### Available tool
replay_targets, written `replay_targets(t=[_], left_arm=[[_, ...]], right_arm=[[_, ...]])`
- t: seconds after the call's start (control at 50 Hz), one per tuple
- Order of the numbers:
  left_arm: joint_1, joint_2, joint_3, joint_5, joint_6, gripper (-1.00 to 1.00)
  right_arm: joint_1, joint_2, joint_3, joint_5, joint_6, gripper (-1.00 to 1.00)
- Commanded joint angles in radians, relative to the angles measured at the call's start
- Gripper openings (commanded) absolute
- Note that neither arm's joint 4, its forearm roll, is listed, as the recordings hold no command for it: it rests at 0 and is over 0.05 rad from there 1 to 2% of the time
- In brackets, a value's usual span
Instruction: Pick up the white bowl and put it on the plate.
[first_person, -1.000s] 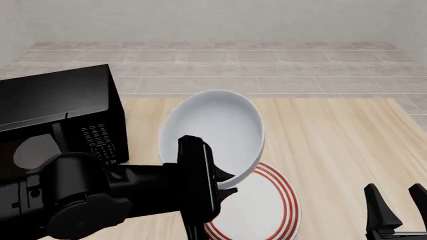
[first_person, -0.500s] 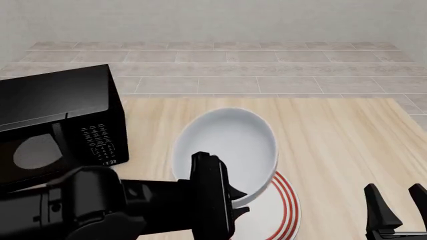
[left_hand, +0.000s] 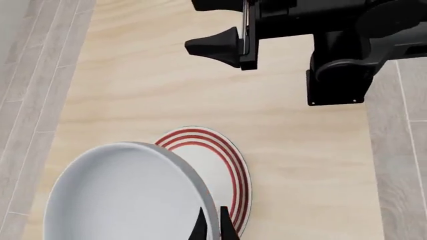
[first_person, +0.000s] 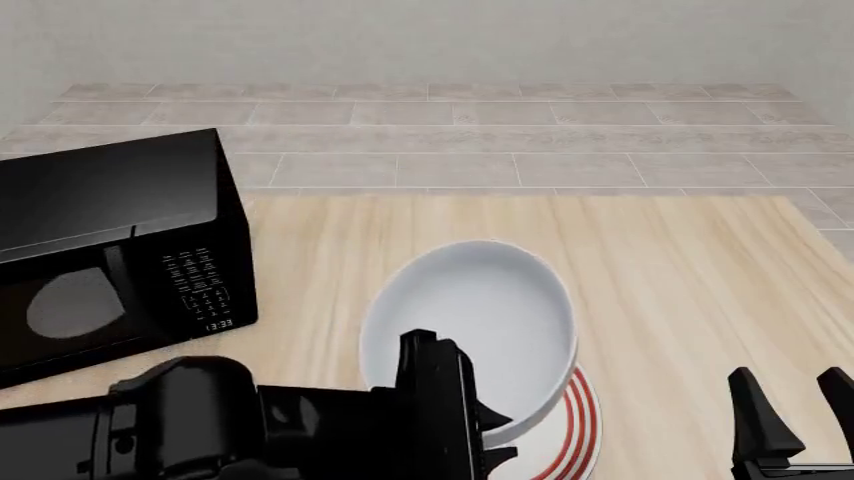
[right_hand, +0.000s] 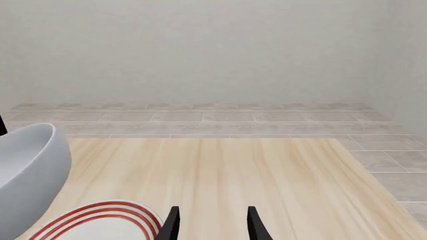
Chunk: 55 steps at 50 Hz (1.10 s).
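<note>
Above the plate, the left gripper pinches the white bowl rim for lowering, while the right gripper idles, parted.

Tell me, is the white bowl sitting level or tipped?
Tipped: the white bowl hangs tilted over the plate, its rim pinched by the left gripper.

The white bowl sits over the plate, covering its left and far parts. The microwave stands left of the plate, well apart.
</note>
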Motion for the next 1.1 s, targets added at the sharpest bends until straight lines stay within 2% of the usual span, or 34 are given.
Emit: replay_targets(t=[0.02, 0.76, 1.1], left_arm=[[-0.027, 0.007, 0.012, -0.019, -0.047, -1.0], [-0.03, 0.046, 0.037, -0.078, -0.11, -1.0], [-0.024, 0.078, 0.023, -0.088, -0.097, -1.0]], right_arm=[[-0.002, -0.001, 0.0, 0.002, -0.001, 1.0], [-0.002, 0.0, 0.0, 0.002, -0.001, 1.0], [-0.002, 0.0, 0.0, 0.002, -0.001, 1.0]])
